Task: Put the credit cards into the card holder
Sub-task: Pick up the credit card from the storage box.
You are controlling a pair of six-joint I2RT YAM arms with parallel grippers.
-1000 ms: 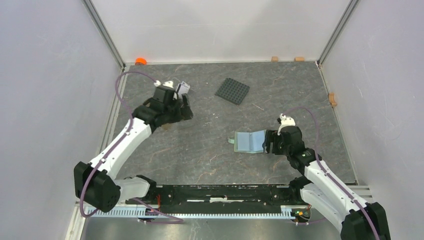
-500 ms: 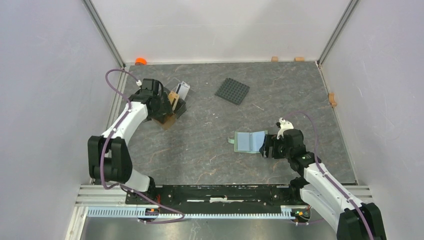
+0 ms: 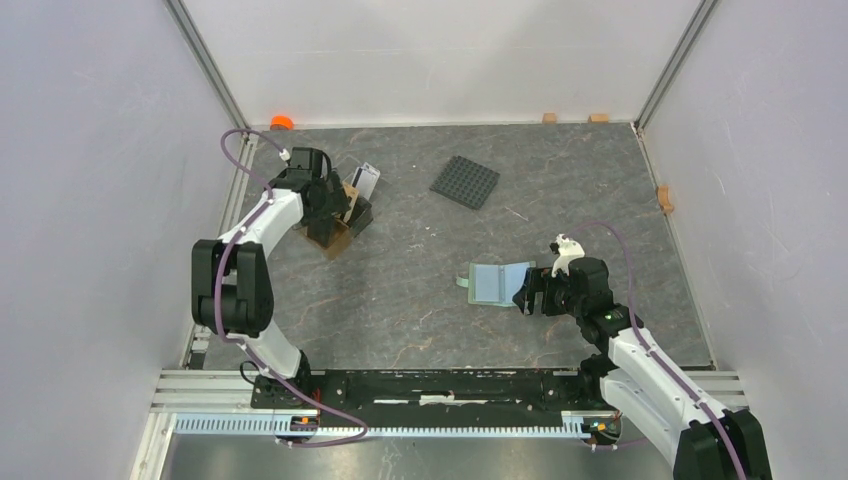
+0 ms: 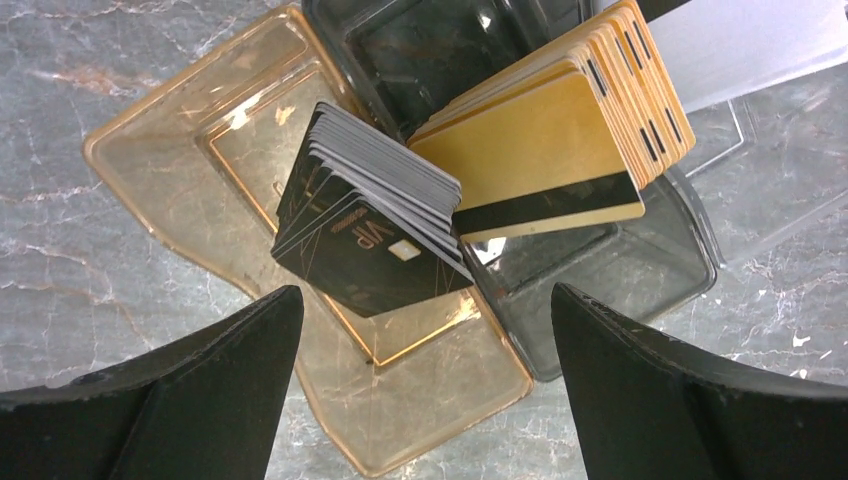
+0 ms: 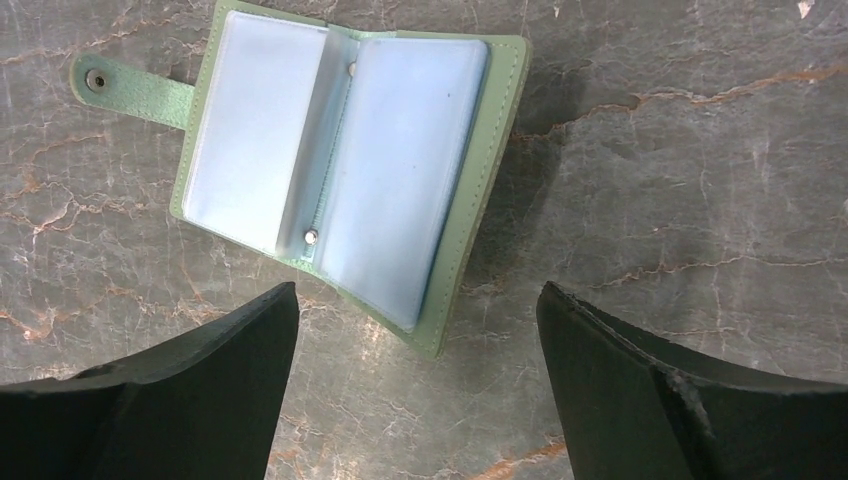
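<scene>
**Top external.** The left gripper hangs over the trays in the upper left of the frame. There the credit cards stand in packs. The card holder lies open right of centre, with the right gripper just beside its right edge.

**Left wrist.** The left gripper's 2 fingers stand wide apart, gripping nothing. The black cards lean in the brown tray. The gold cards lean in a dark tray. Both packs stand on edge, top edges toward the camera, and the gold pack's long axis runs lower left to upper right. The cards look thin, stiff, light and slick. I would pinch 1 card across its faces at the raised edge. The tight packing may bring up 2.

**Right wrist.** The right gripper's fingers are spread with nothing between them, below the holder. The holder's spine runs near-vertical, slightly tilted, and its strap points to the upper left. It looks soft and light, likely to slide when pushed.
</scene>
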